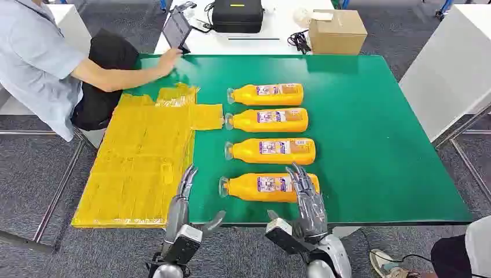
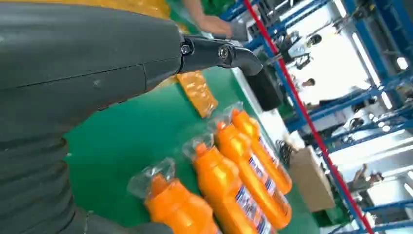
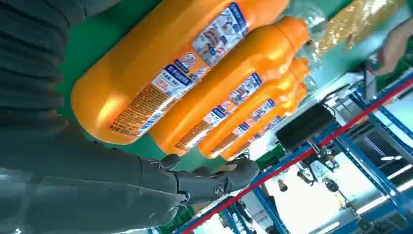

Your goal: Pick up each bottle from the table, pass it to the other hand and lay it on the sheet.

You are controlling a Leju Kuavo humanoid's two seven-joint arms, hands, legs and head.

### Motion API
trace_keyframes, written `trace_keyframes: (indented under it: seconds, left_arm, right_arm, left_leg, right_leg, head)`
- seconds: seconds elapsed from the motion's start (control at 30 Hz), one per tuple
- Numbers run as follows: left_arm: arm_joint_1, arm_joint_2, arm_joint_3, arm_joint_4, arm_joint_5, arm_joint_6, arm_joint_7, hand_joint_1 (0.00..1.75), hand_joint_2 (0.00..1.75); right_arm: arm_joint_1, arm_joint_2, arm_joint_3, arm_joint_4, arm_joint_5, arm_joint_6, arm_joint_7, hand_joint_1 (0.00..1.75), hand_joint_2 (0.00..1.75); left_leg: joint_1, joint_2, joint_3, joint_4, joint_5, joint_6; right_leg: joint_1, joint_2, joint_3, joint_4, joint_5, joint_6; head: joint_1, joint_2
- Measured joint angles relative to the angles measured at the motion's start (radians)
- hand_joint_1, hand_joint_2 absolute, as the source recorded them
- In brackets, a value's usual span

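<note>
Four orange bottles lie on their sides in a column on the green table [image 1: 370, 139], caps pointing toward the yellow sheet [image 1: 142, 156]. The nearest bottle [image 1: 263, 187] lies closest to the robot, the second bottle [image 1: 271, 150] just beyond it, then the third bottle [image 1: 267, 120] and the farthest bottle [image 1: 266, 94]. None of them touches the sheet, which lies just beside their caps and hangs over the table's edge on that side.

The right hand [image 1: 307, 200] is spread over the base end of the nearest bottle, fingers apart and extended, holding nothing; whether the fingertips touch the bottle cannot be told. The left hand [image 1: 184, 202] is raised between the sheet and the nearest bottle's cap, fingers straight and apart, empty.

Beyond the sheet a person's hand [image 1: 169, 59] rests near the table's far edge. A cardboard box [image 1: 337, 32] and a black case [image 1: 237, 15] stand on a white table behind.
</note>
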Motion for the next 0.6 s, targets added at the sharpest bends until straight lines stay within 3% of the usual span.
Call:
trace_keyframes:
  seconds: [0.6]
  left_arm:
    - [-0.011, 0.0, 0.009, 0.092, -0.011, 0.029, -0.036, 0.0, 1.75]
  right_arm:
    - [0.05, 0.022, -0.01, -0.055, -0.055, -0.028, -0.035, 0.0, 1.75]
  left_leg:
    - [0.0, 0.0, 0.0, 0.0, 0.0, 0.0]
  right_leg:
    - [0.0, 0.0, 0.0, 0.0, 0.0, 0.0]
  head:
    - [0.0, 0.0]
